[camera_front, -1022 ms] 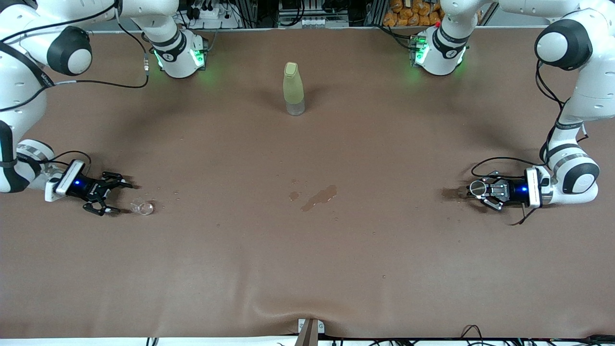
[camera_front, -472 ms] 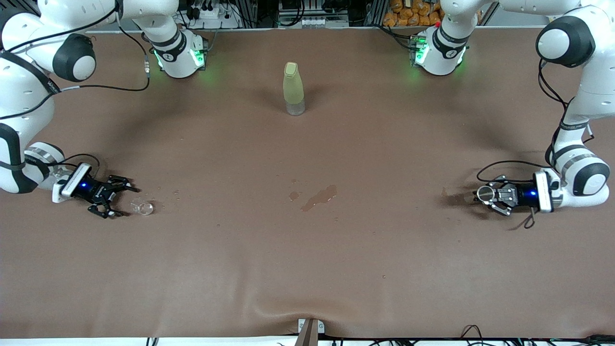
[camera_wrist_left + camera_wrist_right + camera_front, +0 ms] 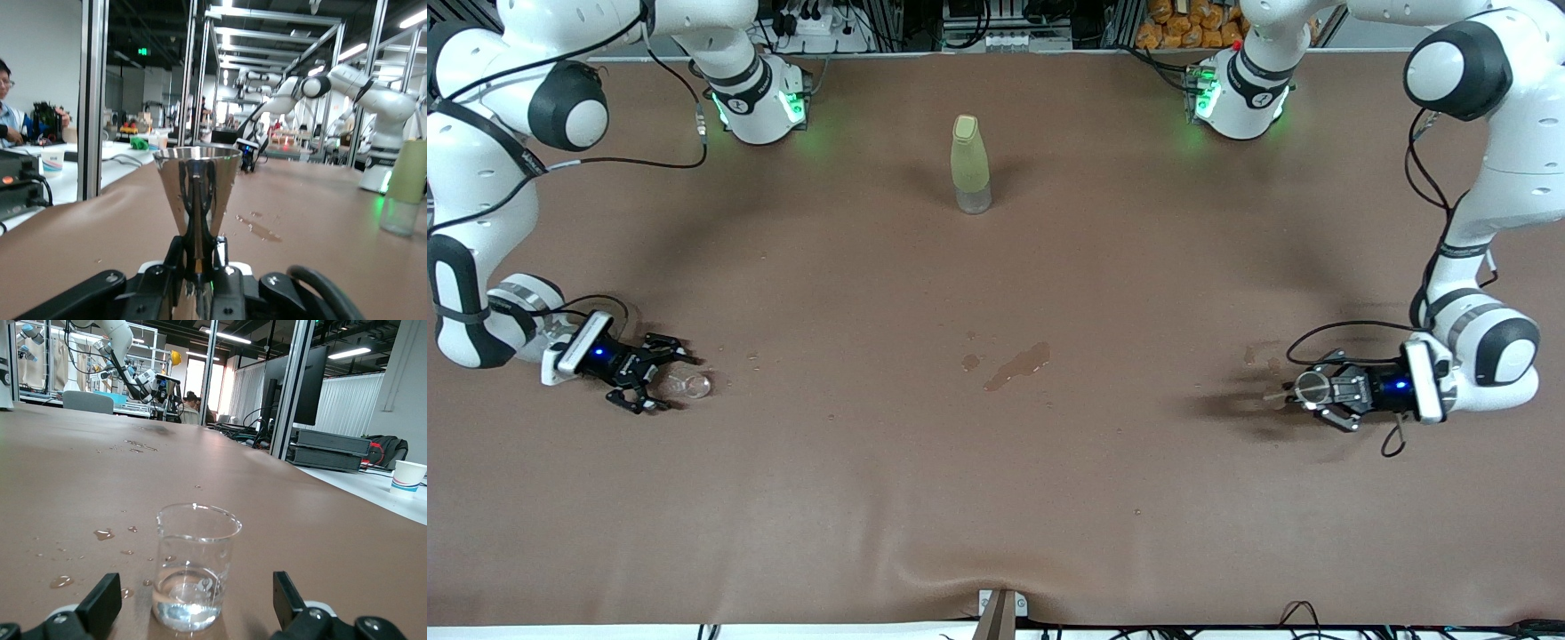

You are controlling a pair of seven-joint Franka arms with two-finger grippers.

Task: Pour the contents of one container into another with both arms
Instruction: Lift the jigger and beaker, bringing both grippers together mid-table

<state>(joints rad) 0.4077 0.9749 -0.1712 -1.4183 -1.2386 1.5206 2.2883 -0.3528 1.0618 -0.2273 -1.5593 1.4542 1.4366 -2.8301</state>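
While both arms reach toward the front camera's half of the table:
Right gripper (image 3: 660, 377): low at the right arm's end, fingers (image 3: 101, 605) spread wide apart.
Squat clear glass cup (image 3: 691, 385): stemless, nearly see-through, upright on the cloth between the spread fingers, touching neither; a little clear liquid in its bottom (image 3: 189, 577).
Left gripper (image 3: 1307, 391): well above the table at the left arm's end, clamped on the stem of the small jigger.
Small metal jigger (image 3: 197, 197): conical shiny bowl, round greyish mouth (image 3: 1311, 387), thin stem.
Tall yellow-green bottle (image 3: 970, 164): matte, upright, nearer the bases, mid-table.
Brown tablecloth (image 3: 996, 462): smooth, with wet drops (image 3: 103, 534) and a dark spill patch (image 3: 1016, 364) at its middle.
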